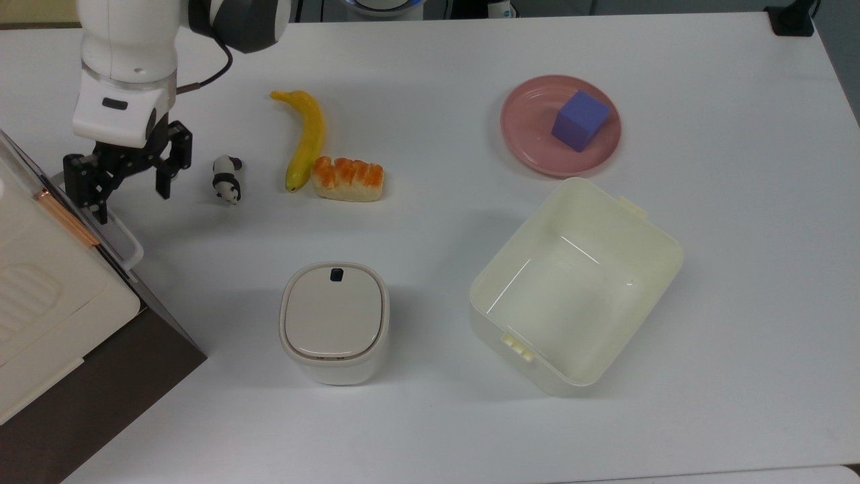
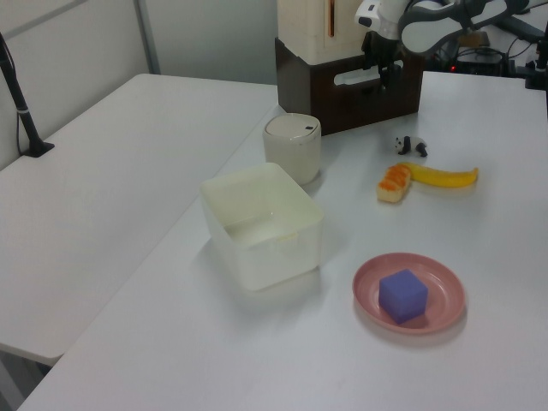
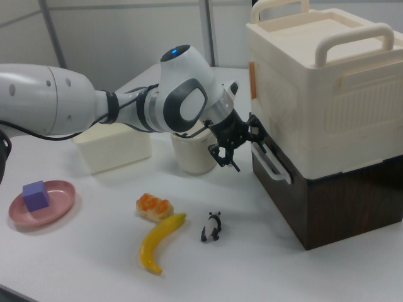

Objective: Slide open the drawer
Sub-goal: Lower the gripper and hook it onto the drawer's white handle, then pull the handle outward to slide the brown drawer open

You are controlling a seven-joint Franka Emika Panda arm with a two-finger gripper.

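Robot gripper (image 1: 129, 180) closes in on the drawer (image 3: 327, 204), not yet slid out.

Jaws spread wide, the gripper hangs at the white loop handle (image 1: 114, 228) at the top view's left edge; one finger appears to reach behind the bar, though contact is unclear. The dark brown wood front sits flush under a ribbed cream plastic box (image 3: 321, 94). Gripping and pulling remain.
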